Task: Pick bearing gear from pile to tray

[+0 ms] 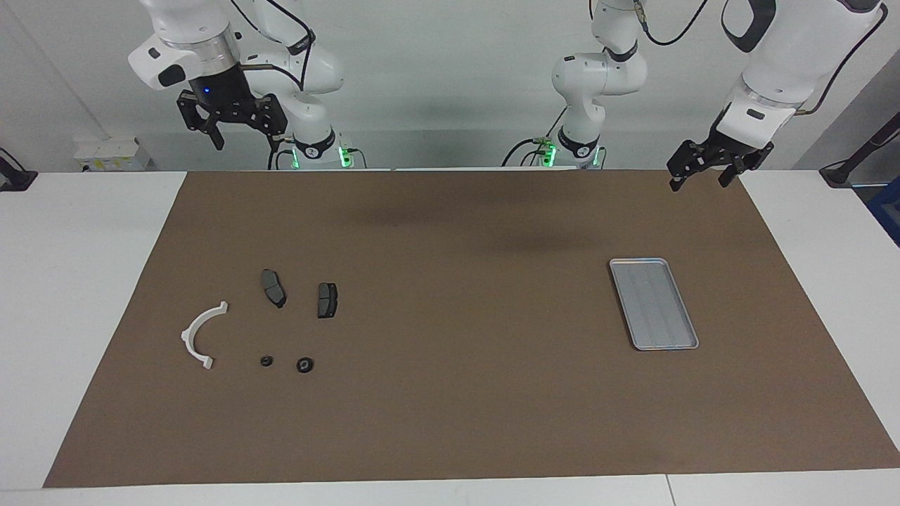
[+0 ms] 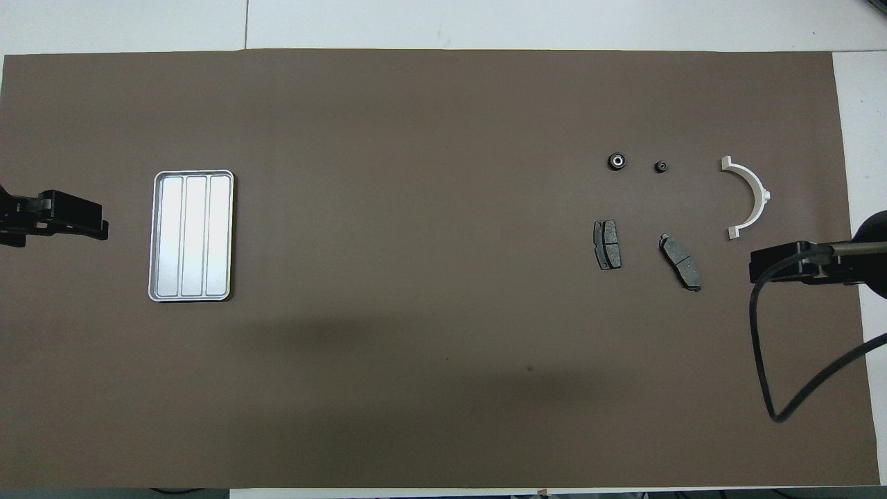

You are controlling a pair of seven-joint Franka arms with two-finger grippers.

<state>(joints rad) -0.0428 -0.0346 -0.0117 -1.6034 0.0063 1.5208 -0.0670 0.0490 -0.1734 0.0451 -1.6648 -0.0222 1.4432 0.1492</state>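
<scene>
Both arms wait raised over the two ends of the desk (image 1: pixel 91 316). The right hand (image 1: pixel 232 130) hangs spread wide and empty on the pile's end; the left hand (image 1: pixel 706 172), likewise empty and open, hangs on the tray's (image 1: pixel 685 346) end. The rings (image 1: pixel 304 365), likely the bearing gear, lie untouched, well apart from the tray, probably a job for the right arm.
</scene>
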